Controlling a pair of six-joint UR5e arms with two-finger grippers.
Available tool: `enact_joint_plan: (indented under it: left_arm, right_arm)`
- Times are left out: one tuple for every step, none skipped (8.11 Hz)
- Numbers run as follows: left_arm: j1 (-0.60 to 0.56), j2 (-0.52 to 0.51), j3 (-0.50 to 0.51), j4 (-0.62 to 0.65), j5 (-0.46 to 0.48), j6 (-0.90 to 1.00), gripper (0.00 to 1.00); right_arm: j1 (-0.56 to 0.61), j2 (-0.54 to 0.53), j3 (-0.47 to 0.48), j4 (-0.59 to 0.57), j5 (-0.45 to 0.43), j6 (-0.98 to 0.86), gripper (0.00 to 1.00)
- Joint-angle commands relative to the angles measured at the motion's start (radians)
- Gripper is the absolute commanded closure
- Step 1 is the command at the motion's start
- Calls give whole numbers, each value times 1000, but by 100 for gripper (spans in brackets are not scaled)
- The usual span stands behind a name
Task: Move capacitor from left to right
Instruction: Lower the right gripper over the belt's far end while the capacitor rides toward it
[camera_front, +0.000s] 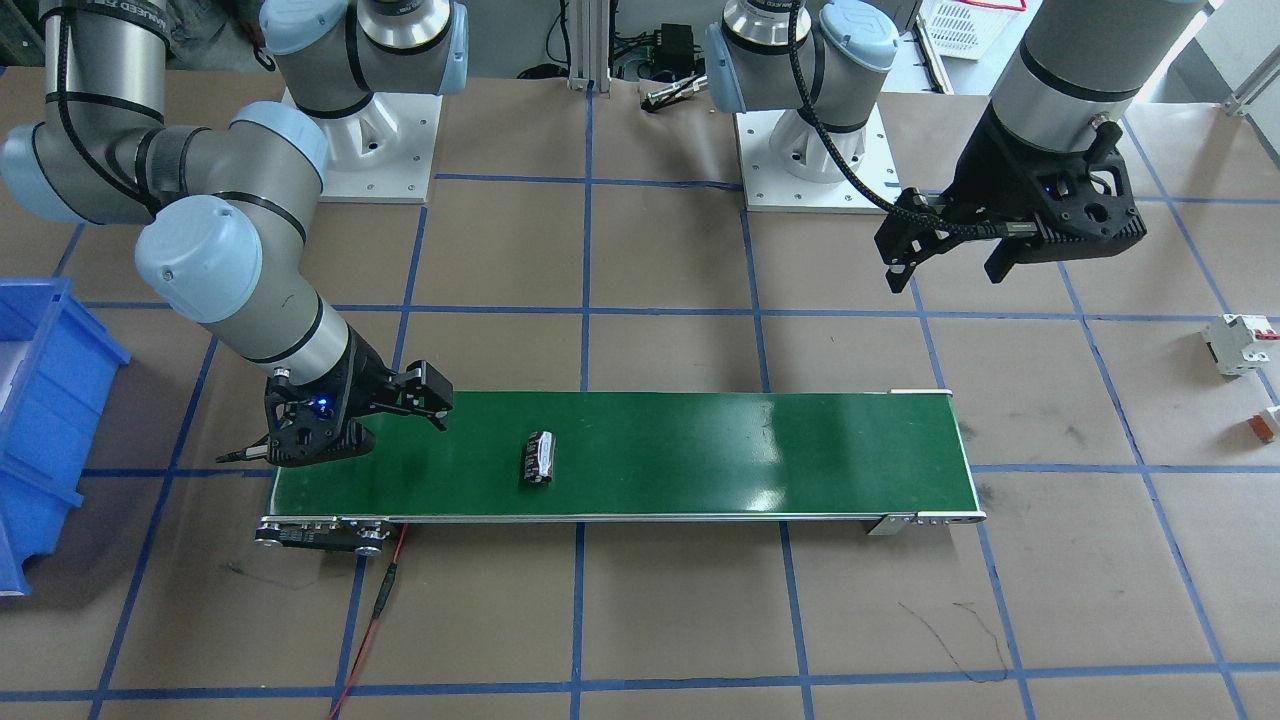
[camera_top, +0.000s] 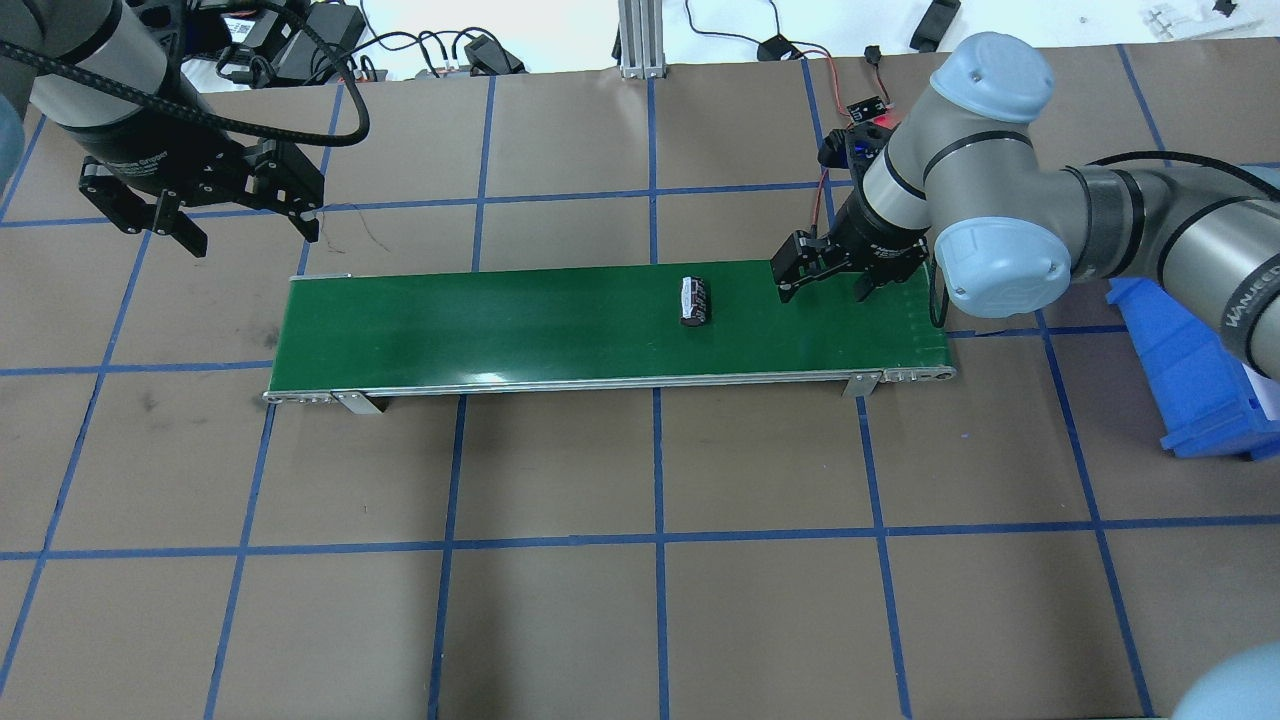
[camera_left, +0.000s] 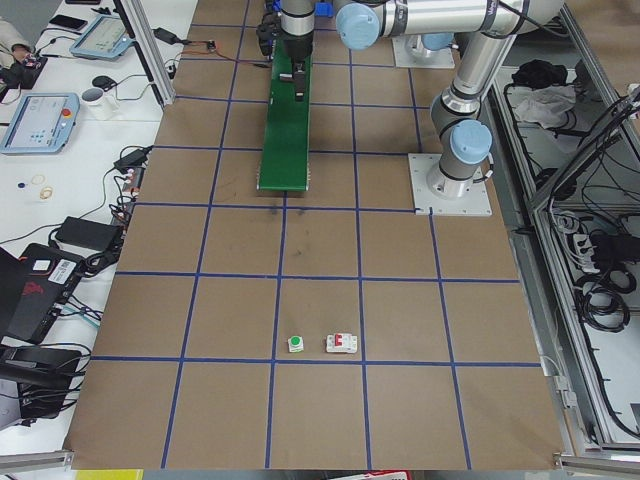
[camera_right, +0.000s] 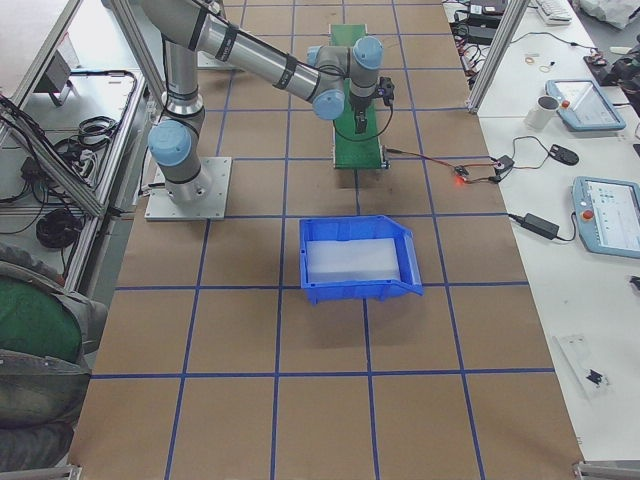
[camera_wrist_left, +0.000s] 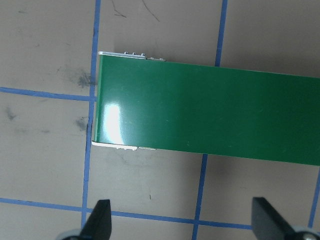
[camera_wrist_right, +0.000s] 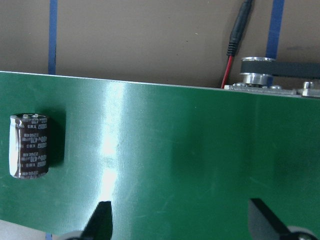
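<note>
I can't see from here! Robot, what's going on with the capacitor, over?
Left gripper open, off the conveyor belt. Right gripper open, over it. Capacitor lying on belt, untouched. Nothing between it and right gripper.

Of my right gripper (camera_wrist_right: 181, 220) I see only two fingertips (camera_wrist_right: 102, 217); the wrist view's bottom edge cuts off the rest. The capacitor (camera_wrist_right: 29, 145) lies off to one side of them, its print too blurred to read. Ahead of my left gripper (camera_wrist_left: 182, 217), the belt (camera_wrist_left: 210, 115) runs out of frame. Both side views show the capacitor too small to find.
</note>
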Motion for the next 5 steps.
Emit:
enact_joint_plan:
  left_arm:
    - [-1,3,1,-1,1,0,0]
    - [-1,5,1,0,1,0,0]
    - [-1,5,1,-1,1,0,0]
    - [1,6,1,-1,1,0,0]
    - [-1,6,2,-1,1,0,0]
  right_arm:
    - [0,2,0,-4,7,3,5]
    - [0,2,0,-5,10,5,5]
    - [0,2,0,-6,11,6,5]
    - [0,2,0,-7,14,6,5]
    - [0,2,0,-7,14,6,5]
